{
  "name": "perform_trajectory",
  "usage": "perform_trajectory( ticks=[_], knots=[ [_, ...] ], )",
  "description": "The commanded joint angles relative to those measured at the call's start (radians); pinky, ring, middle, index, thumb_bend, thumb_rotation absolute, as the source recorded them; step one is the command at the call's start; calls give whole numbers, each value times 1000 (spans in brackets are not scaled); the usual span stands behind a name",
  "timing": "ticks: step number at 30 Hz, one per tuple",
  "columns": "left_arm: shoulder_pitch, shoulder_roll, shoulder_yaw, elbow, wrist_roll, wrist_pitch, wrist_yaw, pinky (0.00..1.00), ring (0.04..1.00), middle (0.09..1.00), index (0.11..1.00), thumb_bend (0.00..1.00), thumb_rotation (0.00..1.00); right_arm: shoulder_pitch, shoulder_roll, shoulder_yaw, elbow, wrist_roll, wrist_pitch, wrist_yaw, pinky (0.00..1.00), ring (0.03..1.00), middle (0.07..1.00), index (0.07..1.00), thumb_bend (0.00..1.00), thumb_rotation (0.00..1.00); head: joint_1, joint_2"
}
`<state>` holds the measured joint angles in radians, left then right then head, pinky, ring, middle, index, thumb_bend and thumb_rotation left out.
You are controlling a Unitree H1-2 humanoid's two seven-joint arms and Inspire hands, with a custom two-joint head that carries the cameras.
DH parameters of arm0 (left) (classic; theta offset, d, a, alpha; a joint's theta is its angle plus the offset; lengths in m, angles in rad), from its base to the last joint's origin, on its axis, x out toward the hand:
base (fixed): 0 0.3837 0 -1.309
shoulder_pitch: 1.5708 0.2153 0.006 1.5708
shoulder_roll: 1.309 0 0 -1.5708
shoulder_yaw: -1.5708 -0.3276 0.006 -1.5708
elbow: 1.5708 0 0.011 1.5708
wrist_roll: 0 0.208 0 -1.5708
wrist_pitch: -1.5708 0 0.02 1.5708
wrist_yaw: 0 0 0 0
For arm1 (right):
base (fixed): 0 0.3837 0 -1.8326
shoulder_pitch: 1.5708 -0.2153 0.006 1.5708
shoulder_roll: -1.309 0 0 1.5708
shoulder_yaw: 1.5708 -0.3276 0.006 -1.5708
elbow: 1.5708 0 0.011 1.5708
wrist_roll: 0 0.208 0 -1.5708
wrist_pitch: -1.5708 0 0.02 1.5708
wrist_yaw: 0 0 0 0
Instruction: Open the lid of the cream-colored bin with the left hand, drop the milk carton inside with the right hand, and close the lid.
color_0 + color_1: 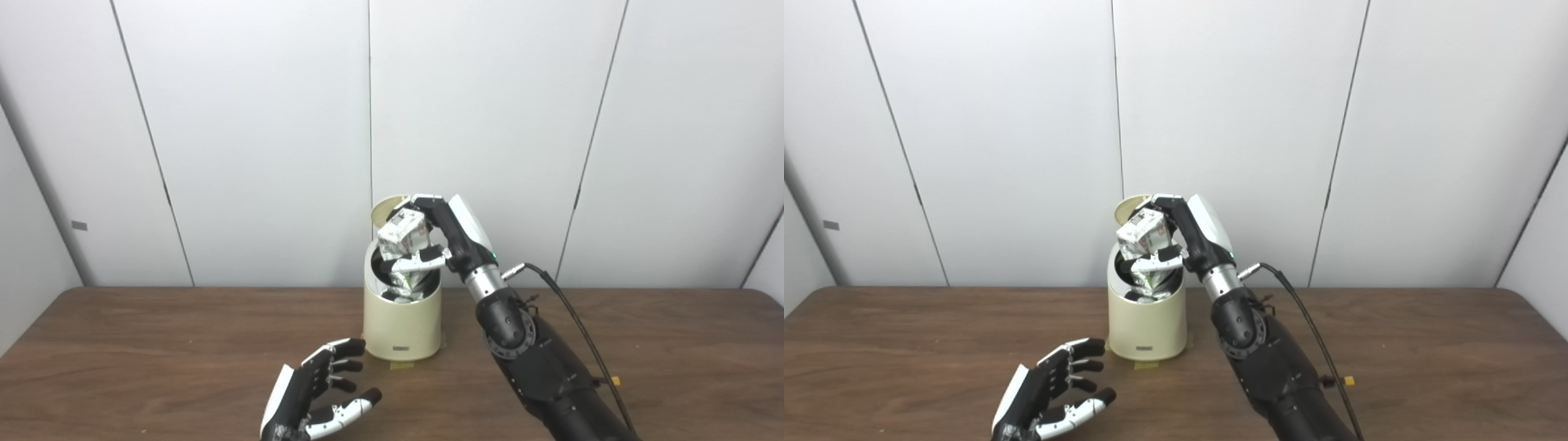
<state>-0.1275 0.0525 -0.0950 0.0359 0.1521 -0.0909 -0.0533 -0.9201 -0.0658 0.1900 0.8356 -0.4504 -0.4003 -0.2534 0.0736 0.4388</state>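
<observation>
Holding a small white milk carton over the round cream-colored plastic bin, right hand wrapped around it, lid up, left hand empty, fingers spread, near the bin on the brown wooden table.

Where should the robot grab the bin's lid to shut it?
Probably at the lid's raised front edge, with the left hand reaching in from the left. The lid stands tipped up behind the cream-colored bin's opening, and its left rim is bare. The right hand with the milk carton blocks the other side.
</observation>
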Motion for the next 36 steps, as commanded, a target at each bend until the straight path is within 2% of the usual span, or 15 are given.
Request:
perform_trajectory(
  ticks=[1, 10, 13, 20, 30, 36],
  knots=[
    [-9, 3, -7, -31, 0, -23, -5, 611, 731, 778, 762, 640, 131, -102, -22, 5, -6, -6, -65, -46, 306, 355, 447, 519, 522, 0, 3, -1],
    [-2, -13, -12, -38, -20, -19, -4, 615, 737, 779, 758, 647, 114, -124, -12, 23, 44, 13, -69, -80, 299, 351, 440, 523, 521, 0, 10, 0],
    [-7, -18, -8, -32, -41, -23, -5, 610, 719, 777, 759, 634, 162, -124, -8, 30, 52, 25, -69, -84, 300, 349, 439, 523, 522, 0, 12, 0],
    [-17, -27, -9, -19, -48, -26, -2, 611, 723, 781, 758, 643, 185, -116, -5, 52, 81, 36, -69, -117, 297, 349, 440, 523, 522, 0, 21, -5],
    [-16, -47, -12, -36, -40, -9, 8, 596, 721, 783, 756, 656, 168, -117, 32, 87, 163, -4, -69, -258, 276, 335, 436, 525, 521, 0, 35, -1],
    [-18, -49, -9, -40, -33, -3, 10, 604, 719, 780, 758, 658, 170, -129, 38, 114, 199, -6, -69, -296, 272, 335, 437, 525, 521, 0, 36, 2]
  ],
)
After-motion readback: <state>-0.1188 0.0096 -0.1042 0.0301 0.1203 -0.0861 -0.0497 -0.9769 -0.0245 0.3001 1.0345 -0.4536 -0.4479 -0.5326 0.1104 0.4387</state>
